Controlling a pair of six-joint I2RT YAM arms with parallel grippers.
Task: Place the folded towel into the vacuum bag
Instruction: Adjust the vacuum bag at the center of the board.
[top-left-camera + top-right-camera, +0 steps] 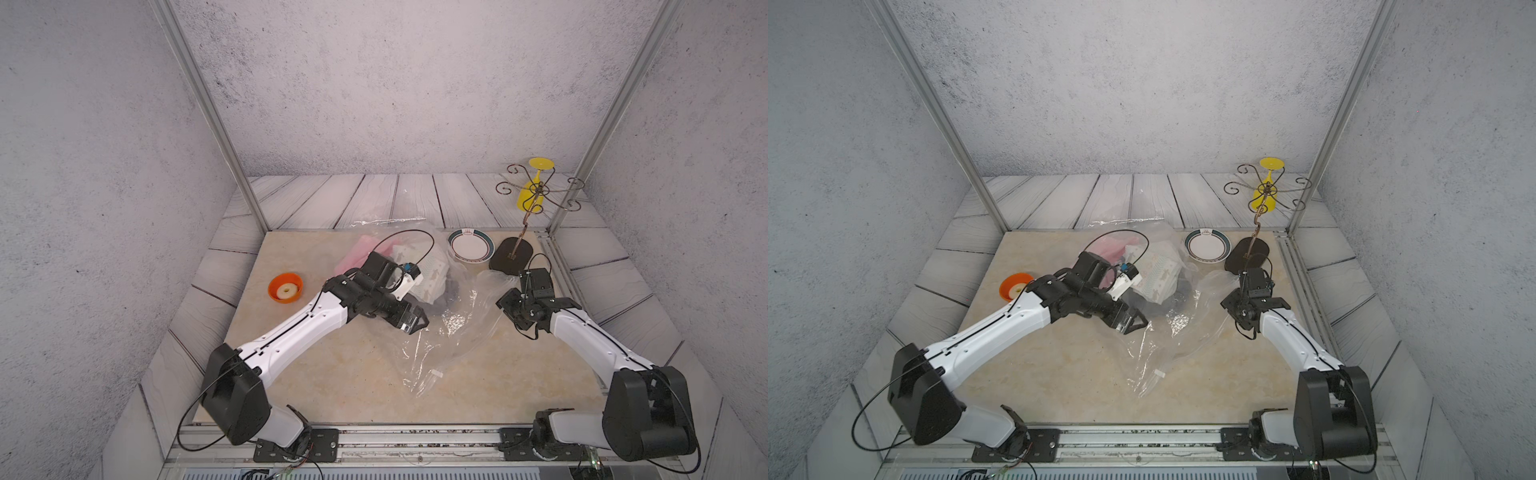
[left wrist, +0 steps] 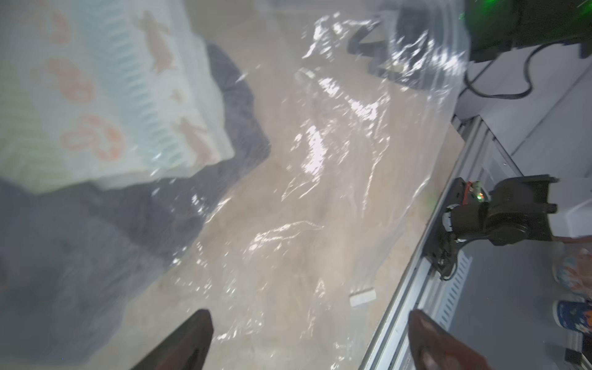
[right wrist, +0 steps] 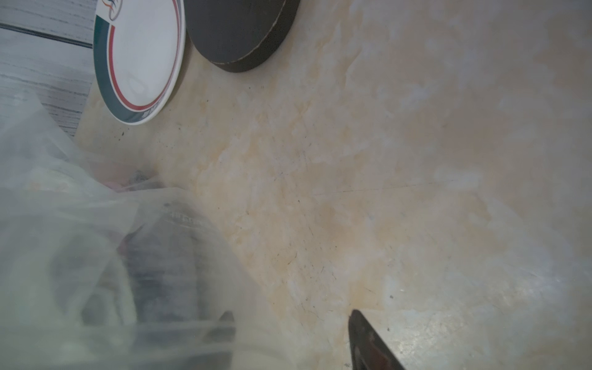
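- Left gripper: jaws spread wide, nothing between them; it hangs well above the clear film, just beside the grey towel
- Left arm: stretched from its base at the near edge diagonally toward the table's middle, wrist slanting down and pointing toward the other arm
- Right gripper: jaws partly apart, bare table showing between them; one of its fingertips sits behind a fold of plastic, and no grip on the film can be made out
- Right arm: rising from its base at the near edge, forearm leaning inward, wrist bent down at the bag's right-hand margin
- Vacuum bag: one, crinkled, lying across the middle of the table from its far edge toward the near side, with one white slider clip at its near end
- Cloths seen through the film, three: the grey towel, a patterned towel resting on top of it, and a pink cloth further back
- Other items, one each: a green-rimmed plate just beside the bag; a wire stand on a dark base next to it, with a yellow goblet hung upside down; an orange lid well apart on the left
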